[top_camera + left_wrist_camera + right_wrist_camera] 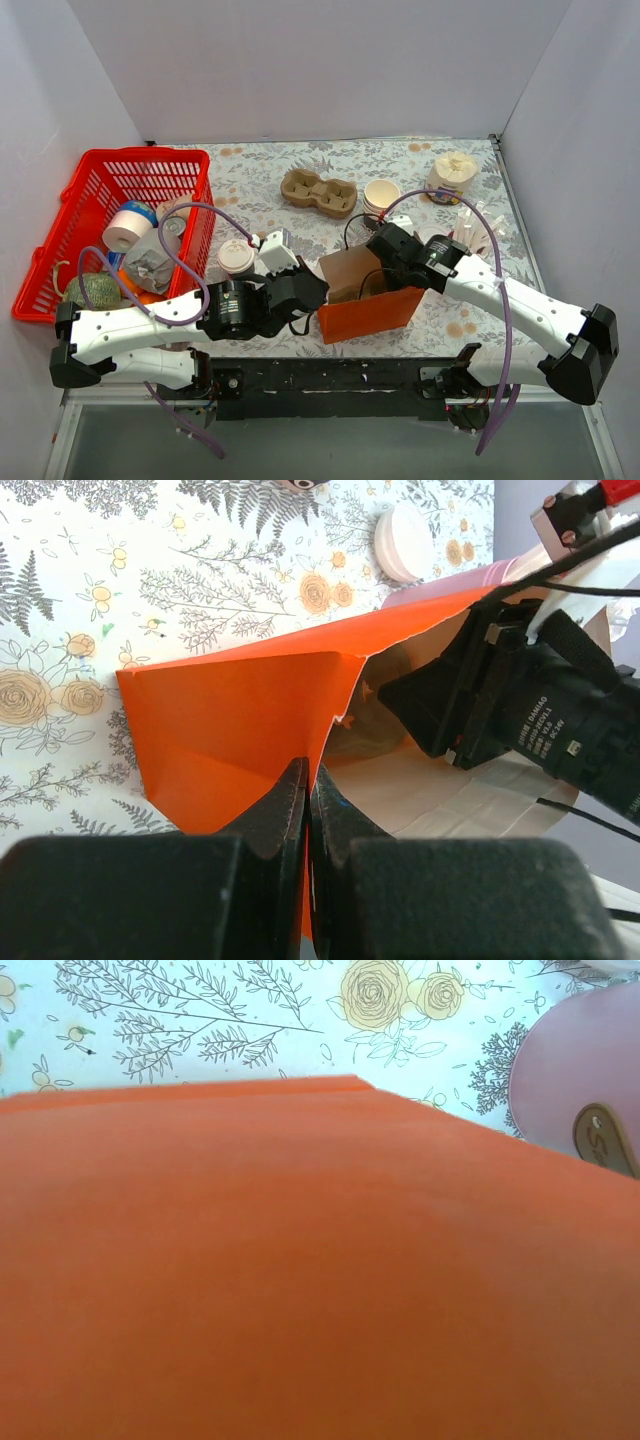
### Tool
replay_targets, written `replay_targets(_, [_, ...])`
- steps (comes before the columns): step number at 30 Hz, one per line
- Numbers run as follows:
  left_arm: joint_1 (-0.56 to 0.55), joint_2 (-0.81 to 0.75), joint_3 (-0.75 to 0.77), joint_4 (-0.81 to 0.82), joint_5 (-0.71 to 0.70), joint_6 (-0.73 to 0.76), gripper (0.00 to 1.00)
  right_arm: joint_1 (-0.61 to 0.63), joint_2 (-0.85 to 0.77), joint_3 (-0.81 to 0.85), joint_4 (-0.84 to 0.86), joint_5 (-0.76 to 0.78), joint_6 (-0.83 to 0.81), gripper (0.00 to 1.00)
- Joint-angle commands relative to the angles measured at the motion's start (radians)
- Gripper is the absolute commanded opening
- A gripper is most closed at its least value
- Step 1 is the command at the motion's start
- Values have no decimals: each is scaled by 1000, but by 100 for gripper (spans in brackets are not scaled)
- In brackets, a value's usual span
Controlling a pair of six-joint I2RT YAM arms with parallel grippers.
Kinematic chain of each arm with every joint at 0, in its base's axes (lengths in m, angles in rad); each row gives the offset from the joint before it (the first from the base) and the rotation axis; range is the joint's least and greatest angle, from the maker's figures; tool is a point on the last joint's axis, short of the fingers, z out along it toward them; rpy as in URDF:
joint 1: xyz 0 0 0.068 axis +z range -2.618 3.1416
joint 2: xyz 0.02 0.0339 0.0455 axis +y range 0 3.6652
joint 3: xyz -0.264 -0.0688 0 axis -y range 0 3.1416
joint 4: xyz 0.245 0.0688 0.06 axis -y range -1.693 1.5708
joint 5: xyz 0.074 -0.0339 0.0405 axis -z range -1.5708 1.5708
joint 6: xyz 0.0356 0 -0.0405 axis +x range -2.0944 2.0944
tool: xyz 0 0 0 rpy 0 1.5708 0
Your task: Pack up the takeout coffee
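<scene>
Takeout coffee [238,258] — the cream cup with its white lid — stands upright on the floral tablecloth [260,170]. It is outside the orange paper bag [365,305], at about the bag's ten o'clock, between the red basket [140,155] and the left arm's wrist, so it is not yet packed. The left gripper [307,770] is clenched on the bag's mouth edge at nine o'clock, holding that side up. The right gripper [392,262] reaches into the mouth from about two o'clock; paper hides its fingers, so I cannot tell whether they are released or grasping anything. Two risks, as I judge them: the thin paper could tear or slip out of the pinch and let the mouth collapse, and the cup sits so near the left wrist that a swing of that arm could tip it.
</scene>
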Motion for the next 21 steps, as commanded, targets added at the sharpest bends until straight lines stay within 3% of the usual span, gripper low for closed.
replay_targets(1, [-4, -6, 24, -50, -32, -101, 0, -10, 20, -56, 43, -16, 0, 34])
replay_targets(10, [-4, 2, 26, -59, -35, -109, 0, -15, 47, -127, 138, -69, -23, 33])
replay_targets(15, [-4, 7, 30, -76, -48, -124, 0, -15, 4, 20, 100, -30, -70, 33])
replay_targets(16, [-4, 5, 29, -76, -49, -126, 0, -15, -23, 40, 100, -28, -91, 38])
replay_targets(21, [-4, -1, 24, -81, -52, -132, 0, -13, -71, 147, 54, -5, -142, 41])
